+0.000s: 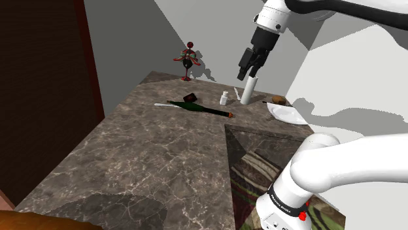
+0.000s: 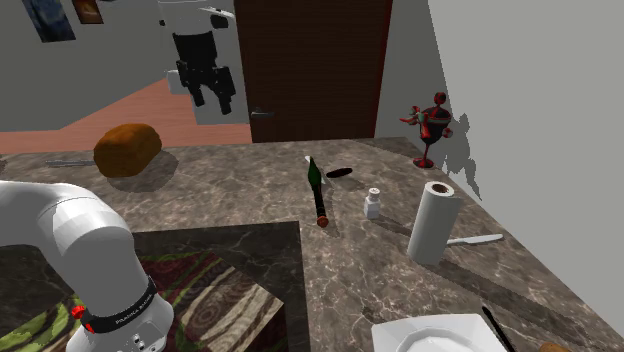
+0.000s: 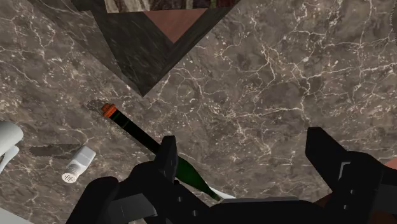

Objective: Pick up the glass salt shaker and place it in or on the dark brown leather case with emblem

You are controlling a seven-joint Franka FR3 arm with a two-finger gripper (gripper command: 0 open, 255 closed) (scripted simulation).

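The salt shaker (image 1: 224, 98) (image 2: 373, 203) (image 3: 77, 164) is a small white bottle standing on the marble counter beside a white paper-towel roll (image 1: 248, 90) (image 2: 432, 220). The case (image 1: 189, 97) (image 2: 338, 173) is a small dark brown oval lying past the green bottle (image 1: 196, 106) (image 2: 317, 185) (image 3: 146, 143), which lies flat with an orange cap. My gripper (image 1: 252, 65) (image 2: 210, 95) (image 3: 248, 159) hangs high above the counter, open and holding nothing. In the wrist view the shaker lies well off to the side of one finger (image 3: 167, 156).
A red goblet (image 1: 188, 62) (image 2: 432, 125) stands by the wall corner. A white plate (image 1: 286, 113) (image 2: 440, 335) and a knife (image 2: 475, 240) lie near the roll. A brown loaf (image 2: 127, 150) sits at the counter's door side. A square recess (image 1: 261, 163) (image 2: 200, 280) opens near the stand.
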